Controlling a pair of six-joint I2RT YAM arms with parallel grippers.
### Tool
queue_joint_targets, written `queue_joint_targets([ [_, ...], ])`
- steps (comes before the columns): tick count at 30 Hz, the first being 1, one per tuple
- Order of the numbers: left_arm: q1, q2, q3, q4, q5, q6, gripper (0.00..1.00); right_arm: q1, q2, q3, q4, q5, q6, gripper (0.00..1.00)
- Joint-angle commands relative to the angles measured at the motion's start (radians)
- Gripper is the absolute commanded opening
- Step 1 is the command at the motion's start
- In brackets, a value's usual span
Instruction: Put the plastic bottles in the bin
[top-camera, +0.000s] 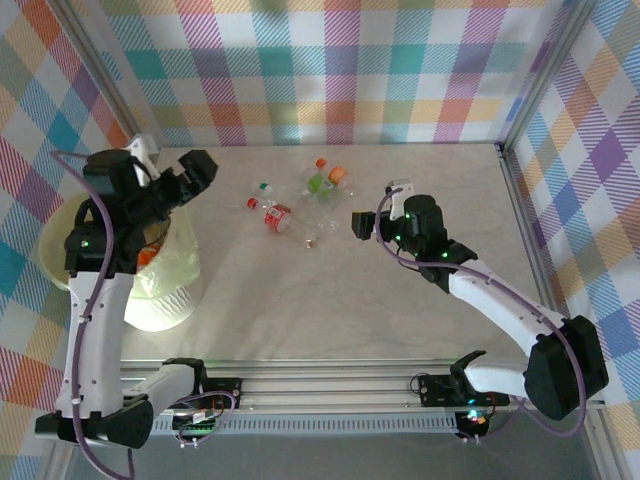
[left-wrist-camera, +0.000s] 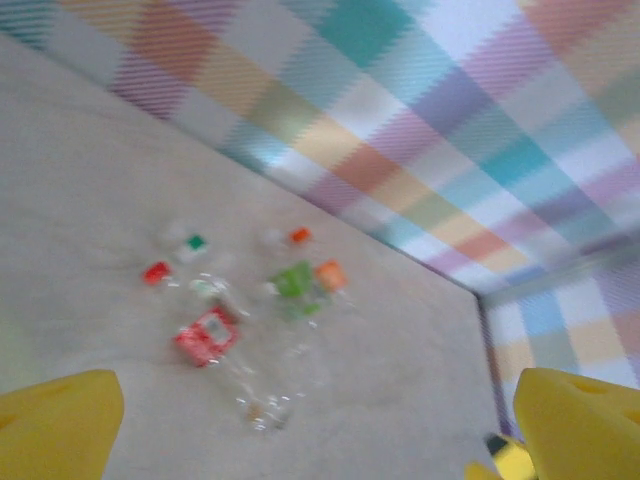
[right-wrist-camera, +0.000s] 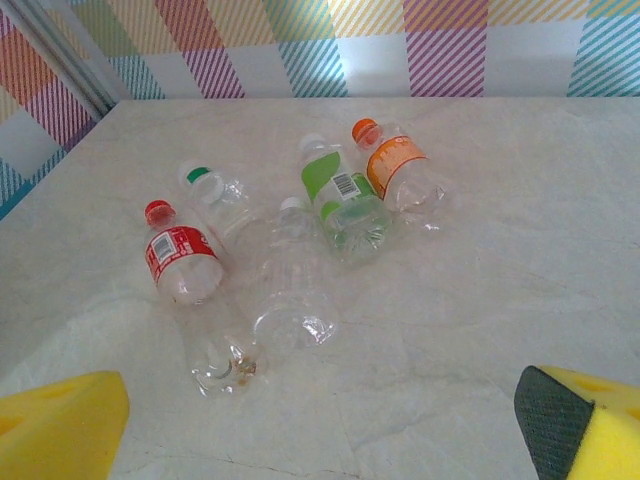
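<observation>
1. The right gripper (right-wrist-camera: 320, 425) is hanging with jaws wide apart, the plastic bottles (right-wrist-camera: 340, 200) lying at its 9 o'clock.
2. The left gripper (top-camera: 195, 170) is hovering open and empty, by the 1 o'clock side of the bin (top-camera: 170, 295).
3. The bin is sitting at 9 o'clock on the table (top-camera: 400, 320).

No words or numbers can be read. The bottle with the red label (right-wrist-camera: 182, 258) has white print, too small to make out. The bottle with the green label (right-wrist-camera: 324, 172) shows a black and white barcode (right-wrist-camera: 346, 185). The bottle with the orange label (right-wrist-camera: 393, 165) has tiny marks, maybe letters.
</observation>
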Motion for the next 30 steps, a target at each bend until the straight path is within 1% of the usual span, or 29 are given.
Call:
queue_joint_targets([
  [1,-0.105,0.059,-0.002,0.069,-0.022,0.022,1.0,0.003,-0.036,-0.021,0.068,0.023,0.02,1.0],
  [4,-0.204,0.135,0.01,0.069,-0.083,0.026,1.0,0.003,-0.053,-0.031,0.066,0.037,0.012,1.0],
  [6,-0.263,0.188,0.009,0.072,-0.153,0.002,1.0,0.002,-0.069,-0.039,0.059,0.051,0.008,1.0],
  [9,-0.321,0.271,0.001,0.071,-0.264,-0.058,1.0,0.002,-0.09,-0.056,0.058,0.065,0.009,1.0],
  [10,-0.33,0.298,-0.003,0.077,-0.278,-0.067,1.0,0.002,-0.096,-0.061,0.058,0.073,0.012,1.0],
  [13,-0.336,0.398,-0.022,0.104,-0.288,-0.128,1.0,0.001,-0.108,-0.059,0.028,0.114,0.039,1.0],
  [16,-0.336,0.496,-0.038,0.14,-0.274,-0.185,1.0,-0.004,-0.106,-0.033,-0.046,0.136,0.058,1.0],
  [19,-0.335,0.571,-0.066,0.182,-0.315,-0.226,1.0,-0.009,-0.099,-0.007,-0.114,0.151,0.077,1.0],
  [22,-0.325,0.628,-0.099,0.222,-0.361,-0.267,1.0,-0.009,-0.109,-0.01,-0.132,0.173,0.101,1.0],
  [25,-0.307,0.68,-0.129,0.274,-0.353,-0.307,1.0,-0.01,-0.125,-0.02,-0.131,0.189,0.1,1.0],
  [30,-0.292,0.781,-0.126,0.311,-0.333,-0.313,0.92,-0.01,-0.13,0.01,-0.167,0.166,0.066,1.0],
])
